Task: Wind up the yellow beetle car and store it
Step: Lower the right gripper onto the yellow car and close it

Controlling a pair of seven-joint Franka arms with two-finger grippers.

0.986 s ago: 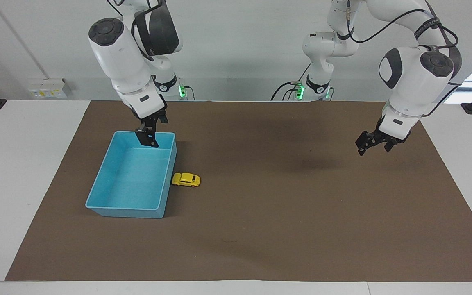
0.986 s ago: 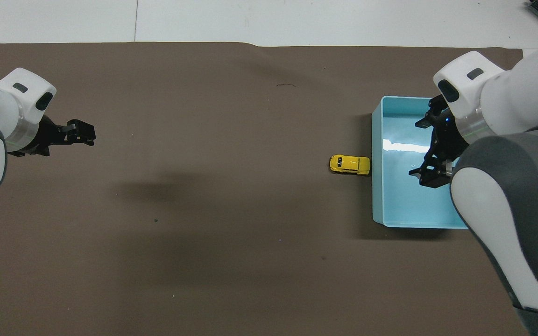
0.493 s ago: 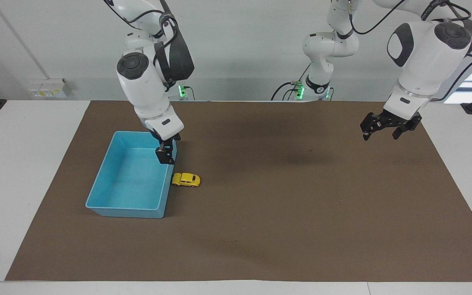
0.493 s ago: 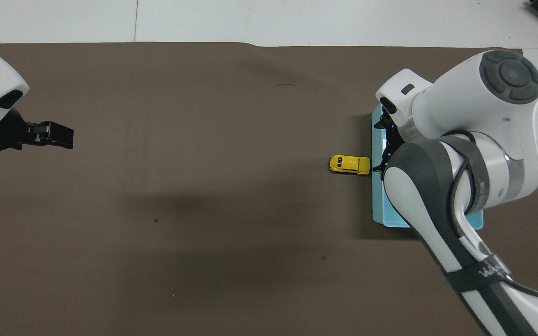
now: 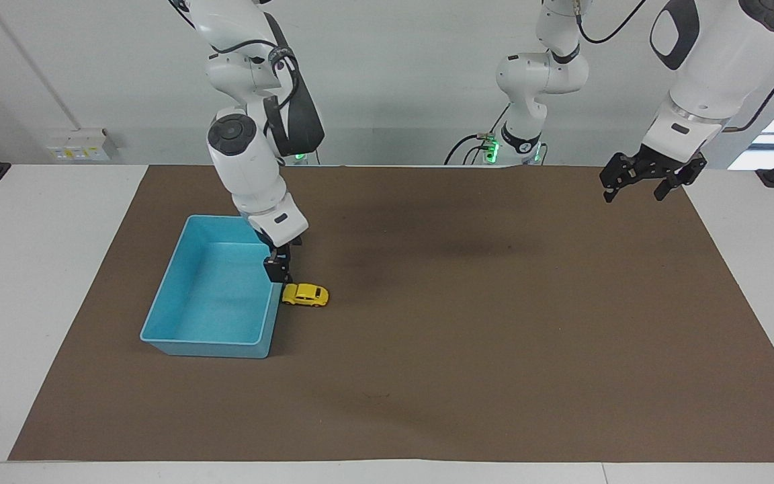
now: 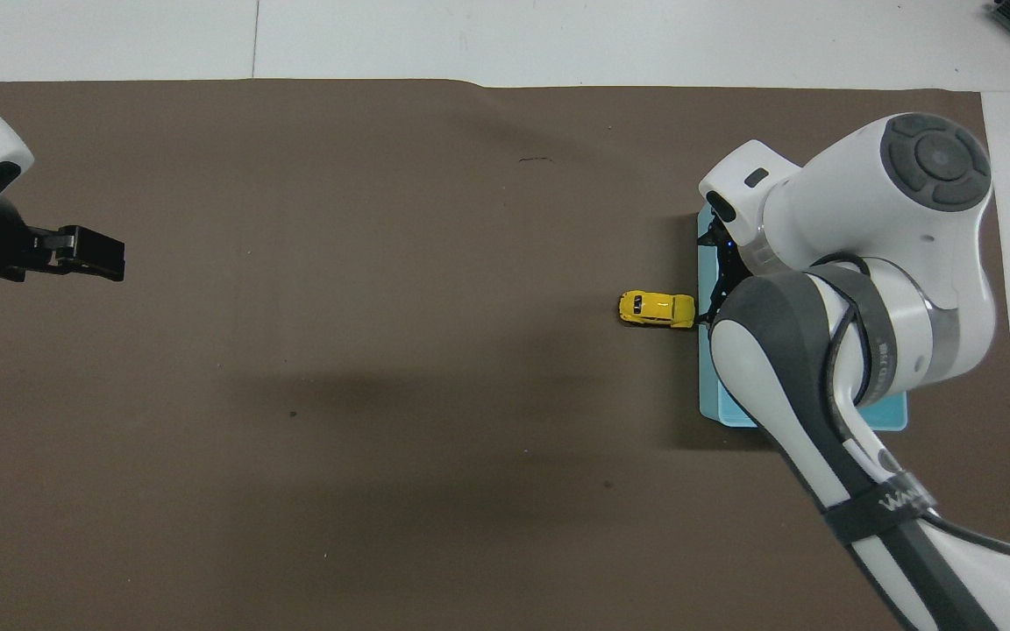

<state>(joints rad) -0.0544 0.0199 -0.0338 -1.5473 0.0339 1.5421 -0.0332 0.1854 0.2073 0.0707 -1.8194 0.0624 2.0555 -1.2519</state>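
Right gripper (image 5: 279,271) hangs low over the blue bin's (image 5: 179,296) wall, fingers spread, holding nothing. Yellow car (image 5: 305,295) sits on the brown mat (image 5: 494,349), touching that wall at its end toward the right arm.

Advice: shift over the roof and straddle its sides (the wall crowds one end).

Left gripper (image 5: 649,181) waits aloft, also spread.

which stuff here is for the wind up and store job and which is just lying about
For the job:
yellow beetle car
light-blue bin
right pincer, over the bin's edge beside the car

Just there:
brown mat
left pincer, waiting
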